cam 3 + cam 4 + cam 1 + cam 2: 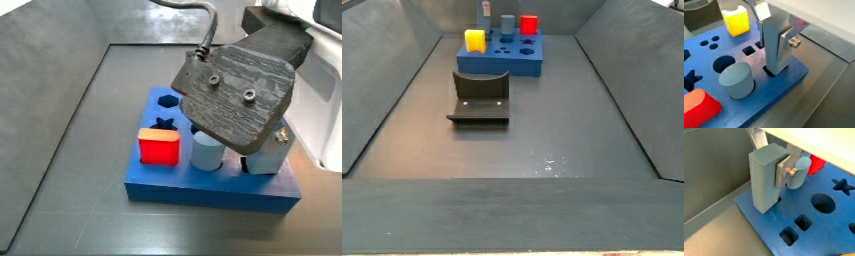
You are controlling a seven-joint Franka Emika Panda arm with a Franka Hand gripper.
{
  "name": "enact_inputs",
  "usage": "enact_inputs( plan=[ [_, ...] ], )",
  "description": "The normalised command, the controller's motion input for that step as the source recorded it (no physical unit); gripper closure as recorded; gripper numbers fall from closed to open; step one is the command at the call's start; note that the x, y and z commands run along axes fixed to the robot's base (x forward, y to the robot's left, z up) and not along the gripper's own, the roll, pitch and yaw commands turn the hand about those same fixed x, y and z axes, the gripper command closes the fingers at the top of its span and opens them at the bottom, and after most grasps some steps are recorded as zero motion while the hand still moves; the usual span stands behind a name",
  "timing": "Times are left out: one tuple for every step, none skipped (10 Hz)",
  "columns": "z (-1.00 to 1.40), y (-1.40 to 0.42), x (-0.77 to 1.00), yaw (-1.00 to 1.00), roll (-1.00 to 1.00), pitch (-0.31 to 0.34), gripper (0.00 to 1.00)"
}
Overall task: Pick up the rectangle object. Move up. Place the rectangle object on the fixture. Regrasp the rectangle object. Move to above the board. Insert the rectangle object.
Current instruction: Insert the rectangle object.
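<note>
At the board (pixel 784 80), the gripper (pixel 784 169) clamps its fingers (pixel 785 42) on the rectangle object (pixel 773 45), whose lower end is just over a corner slot. A pale cylinder (pixel 736 80), red block (pixel 159 146) and yellow piece (pixel 736 21) fill other holes.

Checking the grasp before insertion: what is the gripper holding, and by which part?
The gripper holds the rectangle object upright near its upper end, lower end just above a slot at the board's corner.

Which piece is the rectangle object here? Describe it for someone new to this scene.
Find the blue board with shaped holes. At its corner, beside the pale cylinder, a slim grey-blue block is held upright over a slot, pinched by the claw. Unlike the red and yellow pieces, it is tall, flat-sided and dull.
</note>
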Motion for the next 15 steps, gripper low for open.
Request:
enact_inputs(
  plan=[
    [-0.06,0.0,0.0,0.0,0.0,0.0,1.0],
    [-0.28,0.0,0.12,-0.05,0.0,0.169,1.0],
    [-0.04,0.0,0.0,0.0,0.0,0.0,1.0],
    [-0.28,0.0,0.0,0.0,0.0,0.0,1.0],
    [-0.06,0.03,-0.11,0.0,0.0,0.0,1.0],
    [-0.02,0.06,-0.37,-0.25,0.06,0.046,1.0],
    [0.0,0.0,-0.07,-0.15,0.03,0.063,1.0],
    [0.0,0.0,-0.09,-0.03,0.0,0.0,1.0],
    [0.0,0.0,-0.11,-0.06,0.0,0.0,1.0],
    [0.0,0.0,0.0,-0.03,0.0,0.0,1.0],
    [0.0,0.0,0.05,-0.1,0.03,0.129,1.0],
    [-0.19,0.0,0.49,-0.24,0.11,0.54,1.0],
    [-0.29,0.0,0.49,-0.24,0.06,0.623,1.0],
    [-0.05,0.0,0.0,0.0,0.01,0.0,1.0],
    [-0.72,0.0,0.44,0.0,0.0,0.514,1.0]
  ],
)
